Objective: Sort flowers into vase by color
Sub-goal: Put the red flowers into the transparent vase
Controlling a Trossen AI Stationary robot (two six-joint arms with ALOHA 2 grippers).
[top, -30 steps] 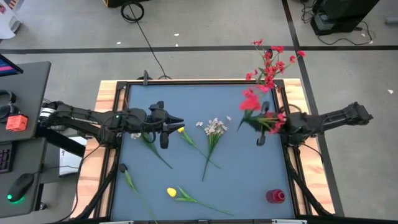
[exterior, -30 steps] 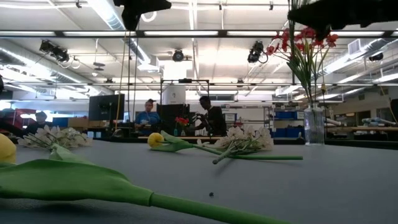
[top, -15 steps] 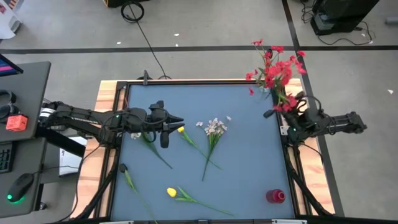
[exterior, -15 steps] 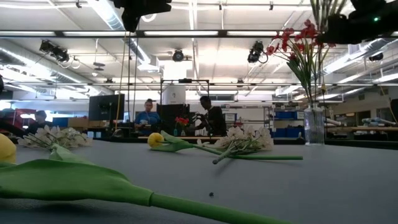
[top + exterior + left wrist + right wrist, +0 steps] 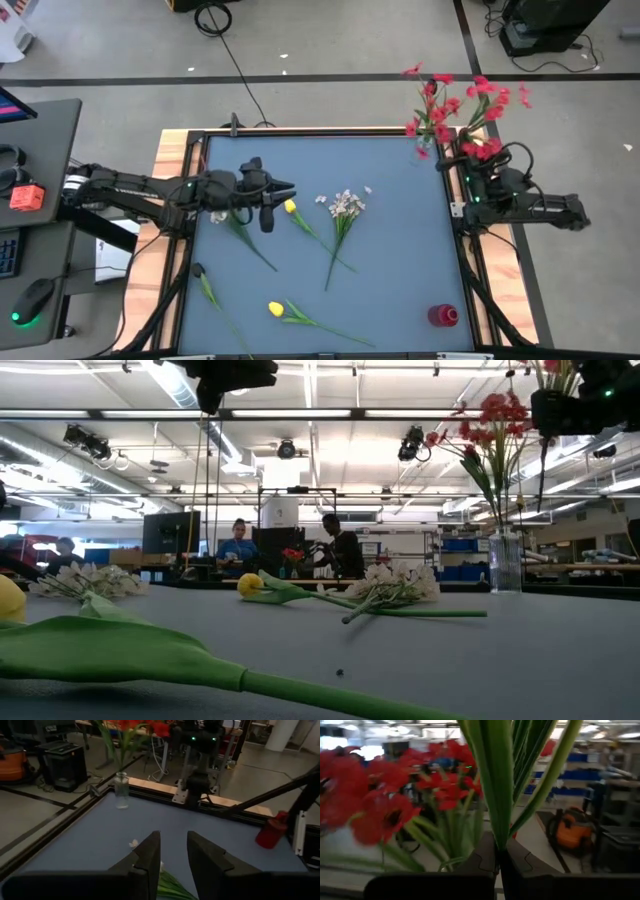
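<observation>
My right gripper [image 5: 474, 160] is at the table's far right corner, shut on a red flower [image 5: 495, 92] beside the clear vase [image 5: 505, 563]. More red flowers [image 5: 432, 110] stand in that vase. My left gripper [image 5: 278, 194] hovers open over the left half of the table, nothing between its fingers [image 5: 173, 855]. Just beside it a yellow tulip [image 5: 290, 207] lies flat. A whitish spray [image 5: 346, 204] lies mid-table and another [image 5: 218, 216] under the left arm. A second yellow tulip [image 5: 276, 309] lies near the front edge. My right gripper pinches the red flower's green stem and leaves [image 5: 498, 840] between its two fingers. The fingers point about level and lie across the stem. The stem rises upright out of the hold, blossoms above, lifted clear of the table.
A red cup [image 5: 443, 316] stands at the near right corner. A loose green stem [image 5: 205, 287] lies near the left front. The table has a raised black frame [image 5: 320, 131]. In the low view, people sit far behind the table.
My right gripper has drawn back from over the table toward its right edge and far corner, swinging round as it went. The red flower went with it, from above the table's right half to beside the vase's bunch. The left gripper has kept still.
</observation>
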